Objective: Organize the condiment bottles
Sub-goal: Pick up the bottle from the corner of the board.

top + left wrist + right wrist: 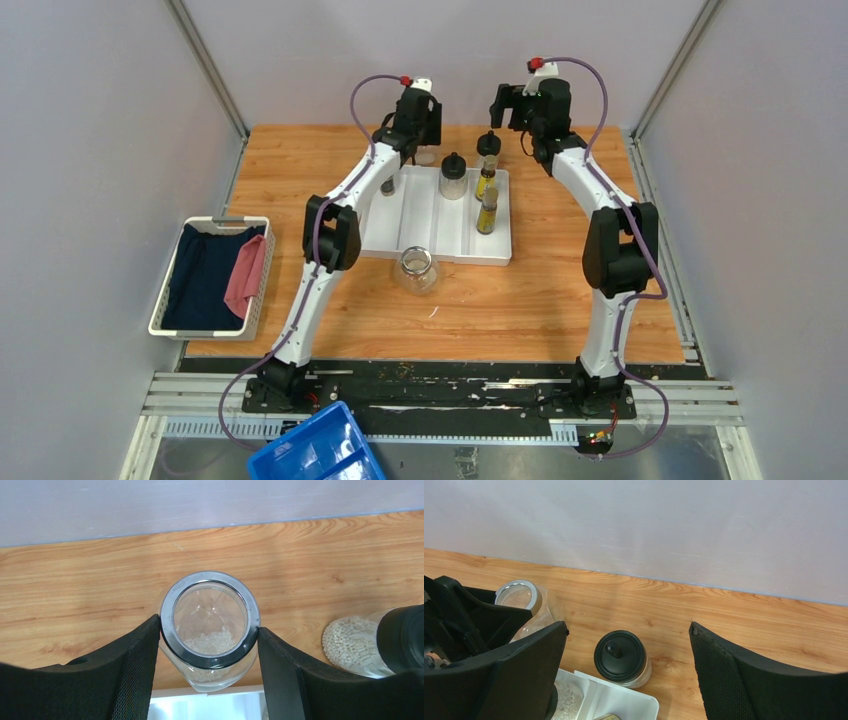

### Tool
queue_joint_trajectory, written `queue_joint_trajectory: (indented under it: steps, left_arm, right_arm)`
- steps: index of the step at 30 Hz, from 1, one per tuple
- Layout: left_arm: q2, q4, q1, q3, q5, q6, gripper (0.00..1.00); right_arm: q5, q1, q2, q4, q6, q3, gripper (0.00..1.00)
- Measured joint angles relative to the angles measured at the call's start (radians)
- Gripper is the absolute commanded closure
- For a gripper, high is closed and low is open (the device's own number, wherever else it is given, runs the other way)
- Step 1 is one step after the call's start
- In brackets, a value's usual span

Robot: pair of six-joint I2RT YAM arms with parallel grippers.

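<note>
The left gripper (pixel 209 632) is clamped on a clear glass jar with a metal-ringed mouth (pixel 210 622), one black finger pressed against each side of the rim. A thin scatter of white grains lies in the jar's bottom. The jar is near the middle of the far side of the white divided plastic tray (pixel 420 225), right at its edge (whether its base touches the wood cannot be told). Near its right side is a round black-capped bottle of pale pellets (pixel 357 642).

The right gripper (pixel 628 625) hangs with its fingers spread wide and holds nothing. Below the gap, a second round black-capped bottle (pixel 620 657) stands on the wood just beyond the tray's far edge. Two slim yellow-amber oil bottles (pixel 487 210) stand upright in the tray's right compartment. Another clear glass jar (pixel 417 270) stands just before the tray's near edge.

Bare wooden table (pixel 560 300) stretches to the near side and right of the tray. The grey back wall (pixel 674 525) rises close behind both grippers.
</note>
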Motion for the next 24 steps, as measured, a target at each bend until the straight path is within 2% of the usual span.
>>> queue_joint_trajectory:
  steps: [12,24]
  left_arm:
    - [-0.033,0.038,0.000,0.000,0.006,0.011,1.00]
    - [-0.080,0.038,0.000,-0.063,0.006,0.017,1.00]
  right_arm:
    - [0.016,0.000,-0.025,0.001,-0.001,-0.014,0.04]
    - [0.019,0.000,-0.043,0.002,-0.003,-0.024,0.04]
